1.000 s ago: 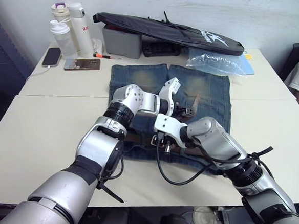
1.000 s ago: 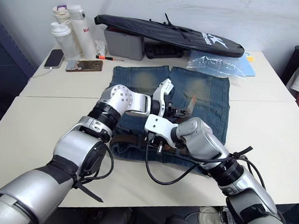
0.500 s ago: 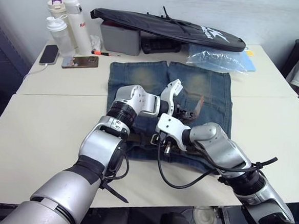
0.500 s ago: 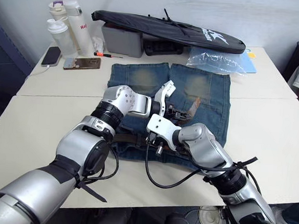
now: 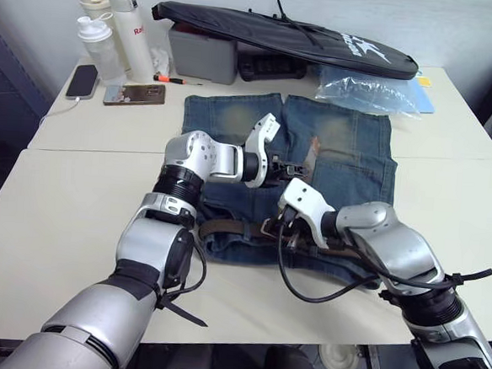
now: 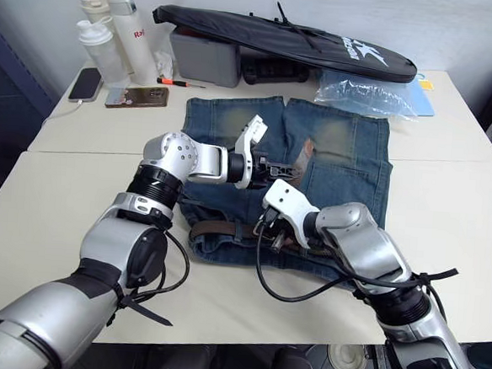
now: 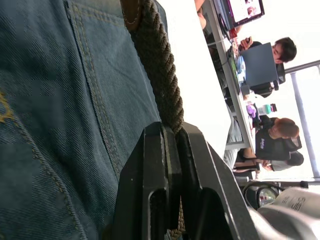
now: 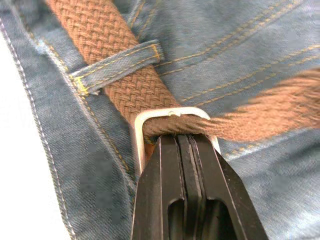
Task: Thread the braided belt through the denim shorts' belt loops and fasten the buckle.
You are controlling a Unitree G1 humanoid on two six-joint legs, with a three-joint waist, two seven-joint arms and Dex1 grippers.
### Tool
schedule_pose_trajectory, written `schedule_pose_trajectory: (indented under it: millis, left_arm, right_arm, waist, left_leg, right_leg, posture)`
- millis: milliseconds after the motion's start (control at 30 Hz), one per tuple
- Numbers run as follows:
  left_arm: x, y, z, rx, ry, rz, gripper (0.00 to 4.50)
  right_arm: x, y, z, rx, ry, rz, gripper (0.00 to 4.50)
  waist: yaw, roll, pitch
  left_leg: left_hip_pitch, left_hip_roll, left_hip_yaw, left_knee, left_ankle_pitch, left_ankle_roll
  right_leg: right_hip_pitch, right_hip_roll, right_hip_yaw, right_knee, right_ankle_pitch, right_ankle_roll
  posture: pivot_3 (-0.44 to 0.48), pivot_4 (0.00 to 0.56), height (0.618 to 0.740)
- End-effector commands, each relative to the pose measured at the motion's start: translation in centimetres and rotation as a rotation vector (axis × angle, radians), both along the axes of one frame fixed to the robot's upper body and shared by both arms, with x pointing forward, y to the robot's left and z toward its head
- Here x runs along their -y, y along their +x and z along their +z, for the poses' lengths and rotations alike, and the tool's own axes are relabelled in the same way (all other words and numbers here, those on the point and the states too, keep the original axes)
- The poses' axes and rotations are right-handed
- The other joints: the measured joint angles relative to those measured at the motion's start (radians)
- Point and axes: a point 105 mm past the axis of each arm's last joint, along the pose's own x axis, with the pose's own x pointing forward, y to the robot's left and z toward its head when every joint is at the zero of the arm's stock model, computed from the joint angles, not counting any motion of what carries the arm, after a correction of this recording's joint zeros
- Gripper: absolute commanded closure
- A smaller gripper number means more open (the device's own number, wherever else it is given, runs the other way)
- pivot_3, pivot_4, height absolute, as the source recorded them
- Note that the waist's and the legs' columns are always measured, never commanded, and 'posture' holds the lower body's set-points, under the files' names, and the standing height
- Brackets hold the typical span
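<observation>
Both grippers have their black fingers pressed together at the dark-brown braided belt (image 5: pixel 226 227). The left gripper (image 7: pixel 169 145) clamps the strap a little back from its reddish-brown leather tip, above the faded blue denim shorts (image 5: pixel 349 154) spread flat on the pale table (image 5: pixel 66 214). The right gripper (image 8: pixel 181 142) has its shut fingers against the strap just where it passes through the silver rectangular metal buckle (image 8: pixel 170 116), at the waistband on the edge nearest the robot. Just beyond the buckle, the belt runs under a narrow blue denim belt loop (image 8: pixel 117 65); the threaded length lies along the waistband. Well behind the shorts lie a long black bag (image 5: pixel 281 43), a crumpled clear plastic bag (image 5: pixel 366 92), a grey box (image 5: pixel 202 59), white bottles (image 5: pixel 126 32) and two phones (image 5: pixel 134 94). Compared with a second ago, the left gripper has pulled the belt's tip end farther toward the robot's left, and the right gripper has moved slightly rightward along the waistband.
</observation>
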Motion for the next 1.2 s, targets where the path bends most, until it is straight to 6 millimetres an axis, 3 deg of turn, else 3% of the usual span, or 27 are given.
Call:
schedule_pose_trajectory:
  millis: [33, 200, 367, 433, 567, 800, 967, 1200]
  left_arm:
    - [0.3, -0.2, 0.5, 0.036, 0.008, -0.011, 4.50]
    - [0.5, -0.4, 0.5, 0.044, 0.018, -0.026, 4.50]
    - [1.0, -1.5, 0.7, 0.095, 0.043, -0.095, 4.50]
    - [1.0, -2.0, 0.6, 0.200, 0.104, -0.141, 4.50]
    - [0.5, -3.0, 1.1, 0.398, 0.157, -0.216, 4.50]
    - [-1.2, -3.9, 2.1, 0.822, 0.282, -0.312, 4.50]
    - [-3.2, -3.9, 1.0, 1.233, 0.538, -0.434, 4.50]
    - [-5.5, -2.0, 0.7, 1.366, 0.681, -0.380, 4.50]
  right_arm:
    - [0.2, 0.0, 2.5, 0.059, 0.027, -0.004, 4.42]
    - [1.9, -1.5, 4.2, 0.028, 0.029, -0.009, 4.42]
    - [4.9, -4.3, 5.3, -0.037, 0.043, -0.032, 4.42]
    - [6.4, -4.7, 6.1, -0.024, 0.056, -0.080, 4.42]
    - [7.6, -5.3, 6.8, 0.003, 0.082, -0.111, 4.42]
    - [7.3, -4.9, 8.3, 0.183, 0.084, -0.069, 4.42]
    - [7.1, -3.7, 9.6, 0.327, 0.035, -0.051, 4.42]
    - [5.2, -5.9, 7.5, 0.169, 0.035, 0.094, 4.42]
  waist:
    - [-0.004, 0.000, 0.000]
    - [-0.010, 0.001, 0.001]
    - [-0.008, 0.000, 0.002]
    - [-0.007, 0.000, 0.002]
    - [-0.010, 0.001, 0.002]
    - [-0.009, 0.004, 0.001]
    - [-0.010, 0.004, 0.002]
    - [0.000, 0.005, 0.002]
  left_leg:
    - [0.000, 0.001, 0.001, 0.000, 0.000, 0.000]
    - [0.000, 0.003, 0.003, -0.001, 0.000, 0.000]
    - [0.000, 0.003, 0.005, -0.002, 0.000, 0.000]
    - [0.000, 0.003, 0.007, -0.002, 0.000, 0.000]
    - [0.000, 0.003, 0.007, -0.003, -0.001, -0.001]
    - [0.001, 0.009, 0.011, -0.003, -0.001, -0.002]
    - [0.001, 0.010, 0.011, -0.003, -0.001, -0.002]
    - [-0.001, 0.010, 0.010, -0.001, -0.001, 0.000]
  right_leg:
    - [0.000, 0.000, 0.000, 0.001, 0.000, 0.000]
    - [-0.002, 0.002, 0.000, 0.000, 0.000, 0.000]
    - [-0.002, 0.002, 0.000, -0.001, 0.000, 0.000]
    - [-0.001, 0.002, 0.000, -0.003, 0.000, 0.000]
    - [0.000, 0.002, 0.000, -0.005, 0.000, -0.001]
    - [0.000, 0.008, 0.001, -0.007, 0.002, -0.004]
    - [0.000, 0.009, 0.002, -0.009, 0.003, -0.005]
    - [0.001, 0.010, 0.001, -0.009, 0.003, -0.005]
  posture:
    - [0.000, 0.150, 0.740]
    - [0.000, 0.150, 0.740]
    - [0.000, 0.150, 0.740]
    - [0.000, 0.150, 0.740]
    - [0.000, 0.150, 0.740]
    - [0.000, 0.150, 0.740]
    - [0.000, 0.150, 0.740]
    - [0.000, 0.150, 0.740]
